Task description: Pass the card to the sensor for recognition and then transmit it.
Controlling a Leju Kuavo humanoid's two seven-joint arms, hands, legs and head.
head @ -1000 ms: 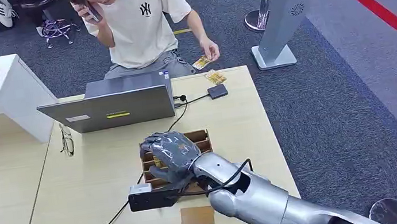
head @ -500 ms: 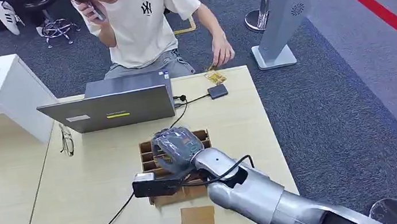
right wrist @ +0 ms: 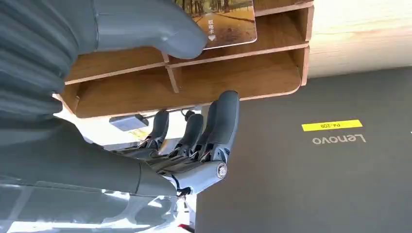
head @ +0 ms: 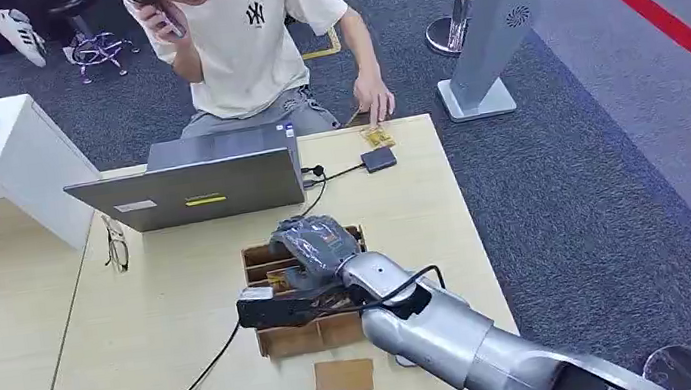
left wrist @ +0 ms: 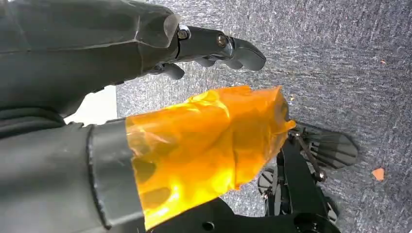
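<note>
My right hand (head: 313,245) hovers over the wooden card box (head: 290,341) in the middle of the table, fingers spread. In the right wrist view my right hand (right wrist: 155,162) has its thumb lying over the edge of a picture card (right wrist: 226,22) that sits in a compartment of the box (right wrist: 233,82); the fingers (right wrist: 218,126) hang apart past the box's end, holding nothing. The black camera (head: 274,309) with its cable, mounted on my right wrist, is over the box's near part. My left hand (left wrist: 97,73), its thumb wrapped in orange tape, hangs over the carpet with nothing in it.
An open grey laptop (head: 188,180) stands behind the box, glasses (head: 116,243) to its left. A seated person rests a hand (head: 375,102) by cards (head: 375,137) at the far table edge, near a small black device (head: 378,158). A brown pad (head: 343,377) lies near the front edge.
My right hand has moved farther away across the box, toward the laptop. The wrist camera has moved with the hand, over the box. The person's hand has come down to the cards on the table.
</note>
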